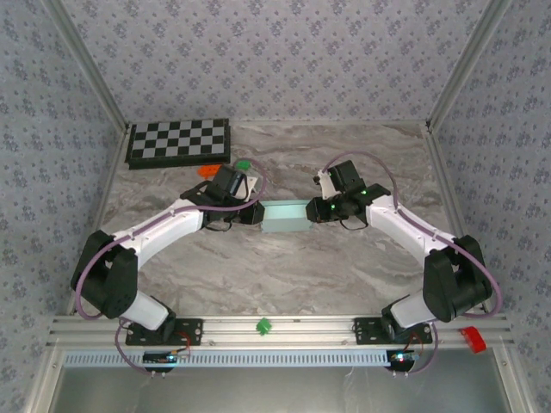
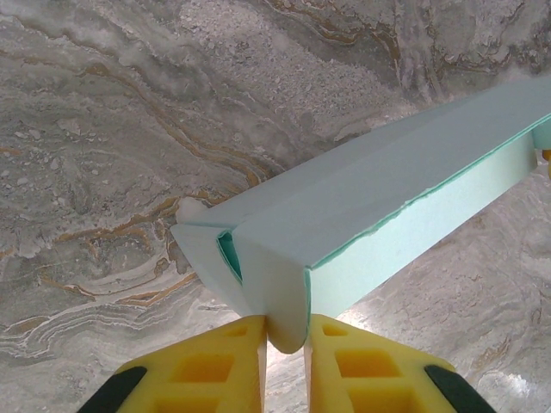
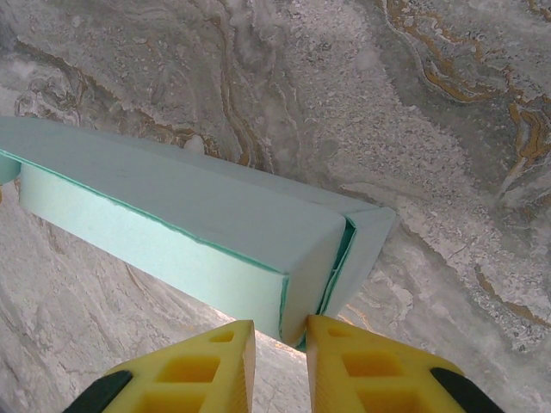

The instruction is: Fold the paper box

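A marble-patterned table (image 1: 284, 275), seen from above. Your two arms reach in from the near edge and bend toward each other at its middle. The left arm (image 1: 164, 232) comes from the left and the right arm (image 1: 405, 228) from the right, both with elbows out and wrists low, so the grippers face one another. A black-and-white checkerboard (image 1: 179, 142) lies at the far left corner, well apart from the work.

Between the grippers is the paper box (image 1: 287, 217), a long, narrow, pale mint shape at the table's centre. Its long axis runs left to right, straight from one gripper to the other. Each arm is equally near its own end, and neither needs to reach across.

The left gripper (image 1: 255, 213) meets the box's left end. In the left wrist view its yellow fingers (image 2: 228, 361) are nearly closed, pinching the rounded end flap between their tips. The right gripper (image 1: 315, 211) meets the right end. In the right wrist view its yellow fingers (image 3: 353, 361) are closed narrowly on the end's lower corner, where a side flap stands slightly ajar.

Judge your next move along that shared axis: pushing inward would likely buckle the thin card.
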